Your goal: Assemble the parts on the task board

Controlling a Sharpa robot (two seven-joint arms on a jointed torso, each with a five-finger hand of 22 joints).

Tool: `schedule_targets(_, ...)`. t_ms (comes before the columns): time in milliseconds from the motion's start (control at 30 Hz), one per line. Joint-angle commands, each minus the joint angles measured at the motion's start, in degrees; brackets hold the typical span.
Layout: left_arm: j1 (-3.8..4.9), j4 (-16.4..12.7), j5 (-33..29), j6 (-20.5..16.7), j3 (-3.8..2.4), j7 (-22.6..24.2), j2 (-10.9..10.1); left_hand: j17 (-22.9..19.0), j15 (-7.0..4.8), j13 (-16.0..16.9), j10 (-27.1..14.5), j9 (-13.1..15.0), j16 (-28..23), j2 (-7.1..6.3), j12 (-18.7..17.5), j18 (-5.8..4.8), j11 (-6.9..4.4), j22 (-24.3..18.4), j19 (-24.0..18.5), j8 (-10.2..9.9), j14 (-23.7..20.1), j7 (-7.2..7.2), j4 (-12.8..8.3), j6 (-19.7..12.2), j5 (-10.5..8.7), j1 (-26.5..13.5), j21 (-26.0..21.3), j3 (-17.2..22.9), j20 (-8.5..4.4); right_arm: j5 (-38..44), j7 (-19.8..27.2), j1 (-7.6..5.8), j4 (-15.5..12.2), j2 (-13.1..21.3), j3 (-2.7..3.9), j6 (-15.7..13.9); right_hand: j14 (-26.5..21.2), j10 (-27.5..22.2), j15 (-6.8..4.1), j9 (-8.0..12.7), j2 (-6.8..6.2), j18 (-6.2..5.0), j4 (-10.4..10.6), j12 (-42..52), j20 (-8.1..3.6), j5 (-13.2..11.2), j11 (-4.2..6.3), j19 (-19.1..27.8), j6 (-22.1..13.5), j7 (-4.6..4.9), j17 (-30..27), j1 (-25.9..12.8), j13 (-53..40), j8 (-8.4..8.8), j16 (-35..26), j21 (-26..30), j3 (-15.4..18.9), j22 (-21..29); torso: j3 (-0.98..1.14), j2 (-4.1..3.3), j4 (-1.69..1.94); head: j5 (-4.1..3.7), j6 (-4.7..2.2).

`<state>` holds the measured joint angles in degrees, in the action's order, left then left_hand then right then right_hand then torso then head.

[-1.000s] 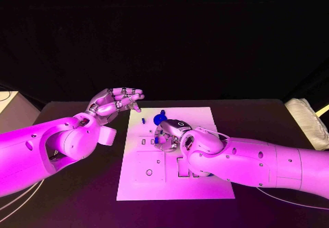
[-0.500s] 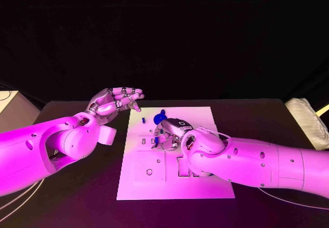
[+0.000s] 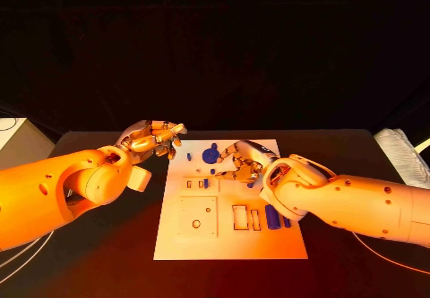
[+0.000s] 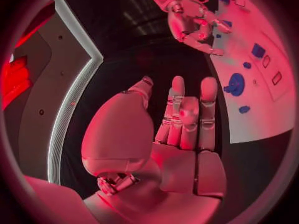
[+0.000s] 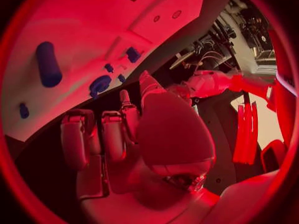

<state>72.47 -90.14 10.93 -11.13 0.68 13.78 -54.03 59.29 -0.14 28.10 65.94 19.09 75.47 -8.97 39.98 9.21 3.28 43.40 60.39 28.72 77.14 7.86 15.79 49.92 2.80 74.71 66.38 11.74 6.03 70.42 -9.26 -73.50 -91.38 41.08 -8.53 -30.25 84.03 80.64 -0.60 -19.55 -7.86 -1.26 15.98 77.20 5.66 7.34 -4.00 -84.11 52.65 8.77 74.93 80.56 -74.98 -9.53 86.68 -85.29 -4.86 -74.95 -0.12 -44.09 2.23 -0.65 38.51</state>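
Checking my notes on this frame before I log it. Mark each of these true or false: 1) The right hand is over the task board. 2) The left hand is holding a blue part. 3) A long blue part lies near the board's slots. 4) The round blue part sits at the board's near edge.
1) True: the right hand is above the task board.
2) False: the left hand hangs beside the board's far left corner, fingers curled, with nothing seen in it.
3) True: the long blue part lies beside the rectangular slots.
4) False: the round blue part sits near the board's far edge.
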Motion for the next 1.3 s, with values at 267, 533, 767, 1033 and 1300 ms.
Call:
schedule_targets(267, 2.53, 2.2, 25.1, 10.8, 0.06, -28.8, 3.5, 5.2, -0.38, 7.7, -4.9, 4.7, 3.1, 1.56, 10.6, -1.25, -0.34, 6.3, 2.4, 6.2, 2.4, -0.64, 0.9, -1.9, 0.01, -2.6, 4.8, 2.5, -0.29, -21.4, 12.9, -2.40, 0.4, 6.1, 0.18, 3.9, 4.3, -0.2, 0.15, -0.4, 0.00, -0.02, 0.2, -0.1, 0.04, 3.2, 0.31, -3.0, 1.1, -0.30, 8.0, 0.4, -3.6, -1.12, 0.0, -0.3, -0.7, -11.5, 0.47, 1.14, -0.64, 1.53, 0.47)
schedule_targets(533, 3.51, 6.1, 32.7, 14.5, 0.57, -38.9, 8.4, 6.8, -1.28, 12.0, -3.7, 9.6, 3.7, 2.90, 16.1, -1.67, -1.37, 9.1, 3.7, 12.0, 3.5, -1.88, 1.0, -2.5, 0.00, -7.5, 6.7, 1.0, -0.93, -23.9, 13.6, -2.96, 0.8, 8.2, 0.27, 3.3, 4.3, -0.2, 0.12, -0.5, 0.03, -0.03, 0.2, -0.1, 0.00, 3.7, 0.33, -3.0, 1.0, -0.30, 8.0, 0.4, -3.6, -1.14, 0.0, -0.2, -0.7, -11.5, 0.78, 1.62, -0.48, 2.39, 1.08)
schedule_targets(767, 4.46, 9.1, 36.4, 16.8, 1.45, -43.0, 12.4, 7.1, -1.48, 13.2, -3.2, 11.1, 3.8, 3.00, 17.5, -1.95, -1.57, 10.7, 4.8, 13.3, 3.8, -2.11, 1.0, -3.2, -0.01, -9.3, 7.7, 0.1, -1.13, -24.4, 13.9, -3.06, 0.7, 8.5, 0.32, 2.3, 4.3, -0.3, 0.12, -0.5, 0.00, -0.05, 0.3, -0.1, -0.01, 3.8, 0.31, -3.0, 0.9, -0.28, 7.9, 0.4, -3.5, -1.11, 0.0, -0.2, -0.7, -11.4, 0.99, 1.65, -0.39, 2.64, 1.42)
schedule_targets(1033, 5.36, 11.2, 41.3, 19.7, 2.40, -46.0, 15.8, 11.8, -1.81, 15.7, -1.6, 12.6, 6.3, 3.59, 20.0, -2.68, -1.94, 14.7, 7.5, 14.6, 6.0, -2.51, 1.0, -3.2, 0.00, -10.8, 9.8, -1.2, -1.38, -24.5, 14.0, -3.16, 0.6, 8.6, 0.36, 1.4, 4.3, -0.5, 0.15, -0.4, -0.09, -0.15, 0.4, -0.4, -0.01, 4.1, 0.26, -2.8, 0.5, -0.21, 7.8, 0.1, -3.3, -0.98, -0.1, 0.2, -0.7, -11.2, 0.88, 1.57, -0.40, 2.72, 1.63)
schedule_targets(1300, 5.52, 12.5, 42.7, 21.6, 2.56, -46.9, 17.5, 12.6, -1.96, 16.5, -1.1, 13.1, 6.7, 4.01, 20.7, -2.89, -2.11, 15.8, 8.3, 15.0, 6.4, -2.70, 0.9, -3.3, 0.01, -10.5, 10.5, -1.2, -1.51, -24.5, 13.9, -3.25, 0.4, 8.5, 0.38, 1.2, 4.3, -0.5, 0.15, -0.4, -0.08, -0.17, 0.4, -0.4, -0.01, 4.1, 0.25, -2.7, 0.4, -0.20, 7.8, 0.1, -3.3, -0.95, -0.1, 0.3, -0.7, -11.1, 0.84, 1.63, -0.42, 2.84, 2.06)
